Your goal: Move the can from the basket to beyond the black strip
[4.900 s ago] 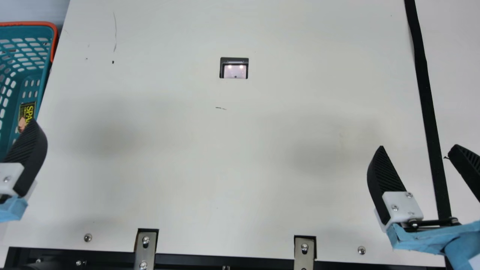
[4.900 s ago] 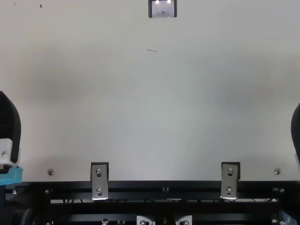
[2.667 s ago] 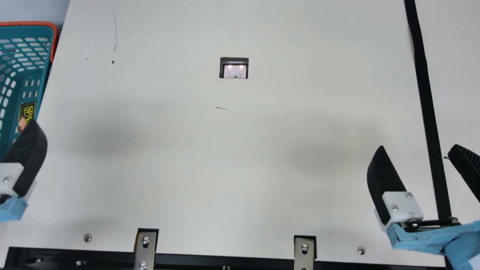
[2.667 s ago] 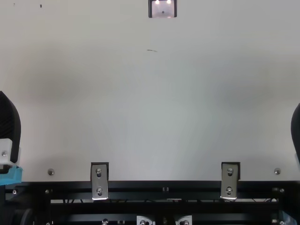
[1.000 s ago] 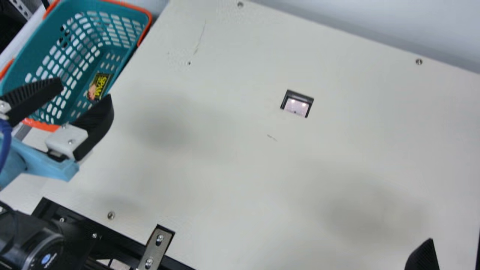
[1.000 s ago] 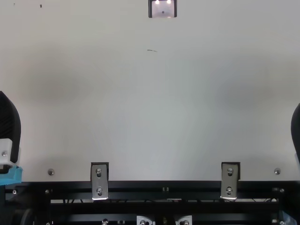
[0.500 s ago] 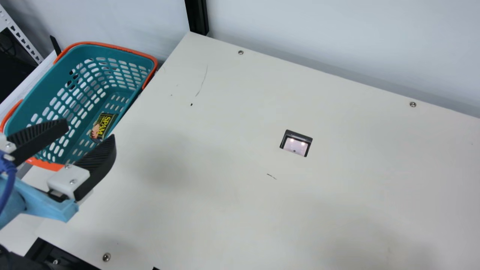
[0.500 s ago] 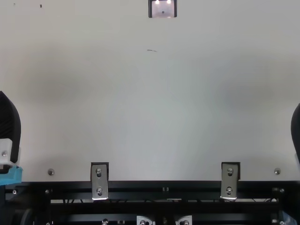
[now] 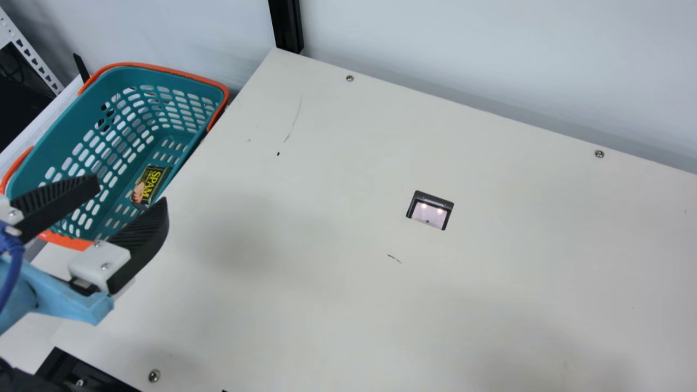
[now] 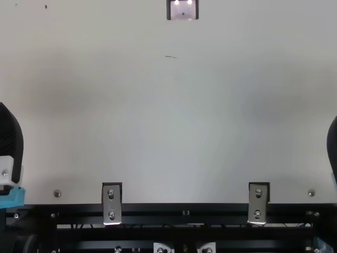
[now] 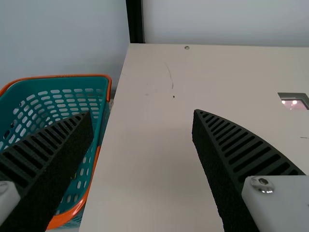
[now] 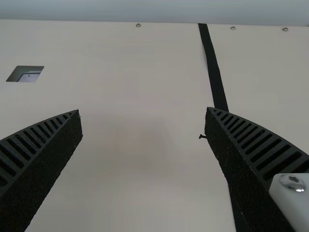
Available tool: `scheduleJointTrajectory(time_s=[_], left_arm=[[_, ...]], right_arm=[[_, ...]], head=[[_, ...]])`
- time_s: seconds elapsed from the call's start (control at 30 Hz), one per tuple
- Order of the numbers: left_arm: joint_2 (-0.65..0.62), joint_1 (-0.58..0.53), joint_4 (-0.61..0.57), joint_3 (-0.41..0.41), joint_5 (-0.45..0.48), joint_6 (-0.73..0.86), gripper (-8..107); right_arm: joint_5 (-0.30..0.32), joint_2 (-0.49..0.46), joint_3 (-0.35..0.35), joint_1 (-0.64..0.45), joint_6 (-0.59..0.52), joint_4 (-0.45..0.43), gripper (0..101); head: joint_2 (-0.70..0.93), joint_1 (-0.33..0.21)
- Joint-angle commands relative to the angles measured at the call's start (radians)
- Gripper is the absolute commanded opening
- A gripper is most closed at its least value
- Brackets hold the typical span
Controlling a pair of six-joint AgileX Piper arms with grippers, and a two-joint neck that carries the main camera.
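Note:
The can [image 9: 151, 185], dark with yellow lettering, lies low inside the teal basket [image 9: 52, 136] at the main view's left. My left gripper [image 9: 132, 191] is open in front of the basket's near end, its fingers apart and empty. In the left wrist view, my left gripper [image 11: 142, 113] has one finger overlapping the basket [image 11: 102, 111] and the other over bare table. At the top view's right edge is part of my right gripper [image 10: 332, 145]. Seen from its wrist, my right gripper [image 12: 143, 111] stands open above the table, one finger overlapping the black strip [image 12: 212, 63].
The cream table [image 9: 305, 305] has a small rectangular cutout [image 9: 430, 210] near its middle. A black post [image 9: 286, 24] rises behind its far left corner, against a pale wall. The basket stands alongside the table's left edge.
The neck camera has turned left and tilted up, bringing the whole basket and more of my left gripper into the main view. Both arms keep still in the top view.

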Motion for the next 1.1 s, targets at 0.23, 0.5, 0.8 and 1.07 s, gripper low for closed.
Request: scheduleJointTrajectory(time_s=[0.23, 0.5, 0.8, 1.07], left_arm=[[0.115, 0.044, 0.047, -0.087, -0.034, -0.049, 90], [0.308, 0.128, 0.128, -0.250, -0.062, -0.122, 90], [0.545, 0.256, 0.130, -0.402, -0.055, -0.079, 90], [0.769, 0.421, 0.057, -0.455, -0.078, 0.109, 90]], right_arm=[[0.000, 0.000, 0.000, 0.000, 0.000, 0.000, 101], [0.000, 0.000, 0.000, 0.000, 0.000, 0.000, 101], [0.000, 0.000, 0.000, 0.000, 0.000, 0.000, 101], [0.000, 0.000, 0.000, 0.000, 0.000, 0.000, 101]], head=[[0.016, -0.035], [0.016, -0.035], [0.016, -0.035], [0.016, -0.035]])
